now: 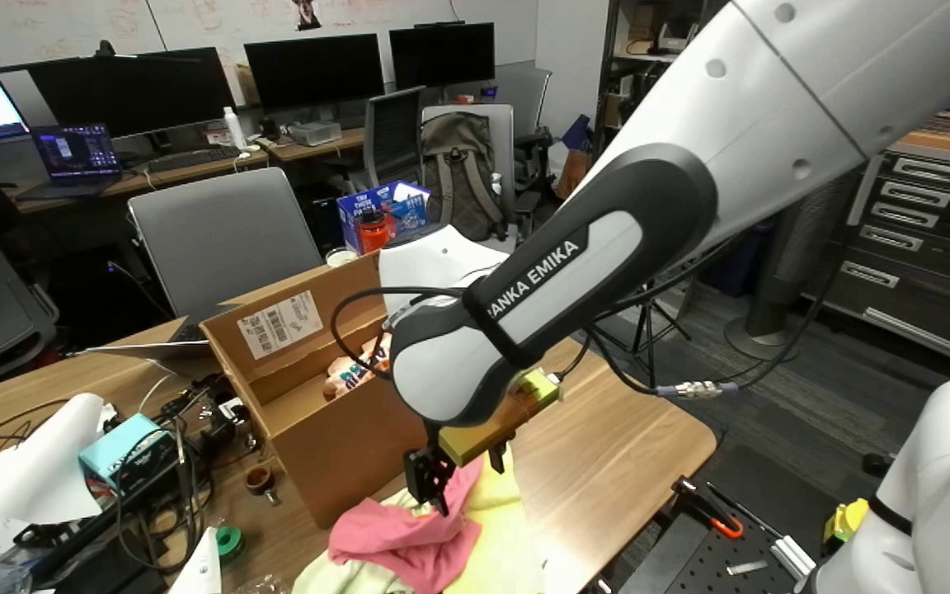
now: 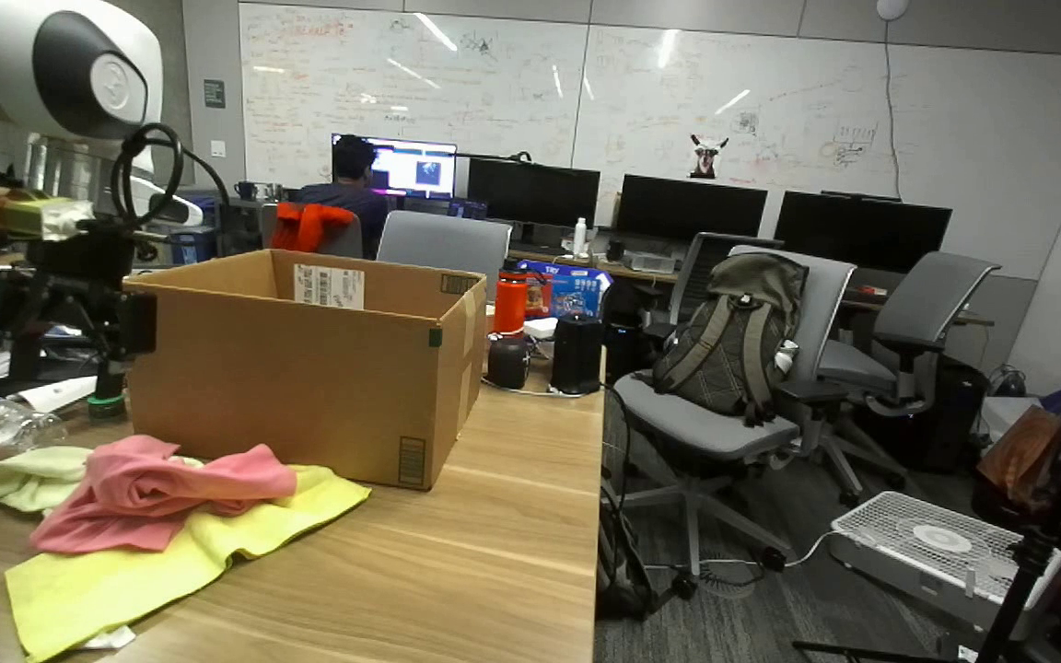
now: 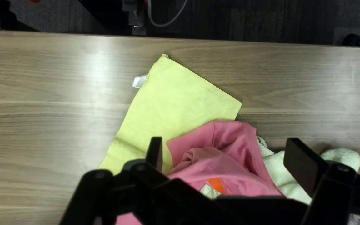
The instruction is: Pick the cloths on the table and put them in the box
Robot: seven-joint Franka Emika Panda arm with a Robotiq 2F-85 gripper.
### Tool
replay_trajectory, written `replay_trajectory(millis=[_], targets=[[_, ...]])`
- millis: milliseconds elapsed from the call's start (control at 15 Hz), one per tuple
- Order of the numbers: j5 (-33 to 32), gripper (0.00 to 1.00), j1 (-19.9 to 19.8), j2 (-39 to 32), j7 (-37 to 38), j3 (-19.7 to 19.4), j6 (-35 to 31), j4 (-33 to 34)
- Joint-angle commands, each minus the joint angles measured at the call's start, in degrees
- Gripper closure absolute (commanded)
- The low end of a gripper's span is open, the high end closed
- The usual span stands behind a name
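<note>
A pink cloth (image 3: 211,165) lies crumpled on top of a yellow cloth (image 3: 180,100) and a pale green cloth (image 3: 287,175) on the table. The pink (image 2: 153,493), yellow (image 2: 116,589) and pale green (image 2: 29,474) cloths also show in an exterior view. The cardboard box (image 1: 343,462) stands open right beside the pile; it shows in both exterior views (image 2: 291,378). My gripper (image 3: 225,153) is open and empty, pointing down above the pink cloth, its fingers wide apart. In an exterior view the gripper (image 2: 70,368) hangs above the pile, apart from it.
A peach-coloured item with printed letters (image 1: 351,375) lies inside the box. Cables, a teal box (image 1: 127,441) and papers lie beside the box. A plastic bottle (image 2: 10,424) lies near the pile. An orange bottle (image 2: 510,302) and black speakers (image 2: 577,354) stand behind the box.
</note>
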State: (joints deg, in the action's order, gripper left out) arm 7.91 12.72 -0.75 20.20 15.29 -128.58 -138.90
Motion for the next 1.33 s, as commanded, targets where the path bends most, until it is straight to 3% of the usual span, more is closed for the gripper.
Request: replay_trajectory(millis=[0, 600, 1267], targets=[[1.18, 0.0, 0.28, -5.5, -2.09, -0.95, 1.46, 4.83], [2.31, 0.0, 1.49, -10.51, -4.4, -0.39, -1.39, 7.21], [4.06, 0.0, 1.44, -13.86, -5.21, -1.47, -10.68, 6.12]])
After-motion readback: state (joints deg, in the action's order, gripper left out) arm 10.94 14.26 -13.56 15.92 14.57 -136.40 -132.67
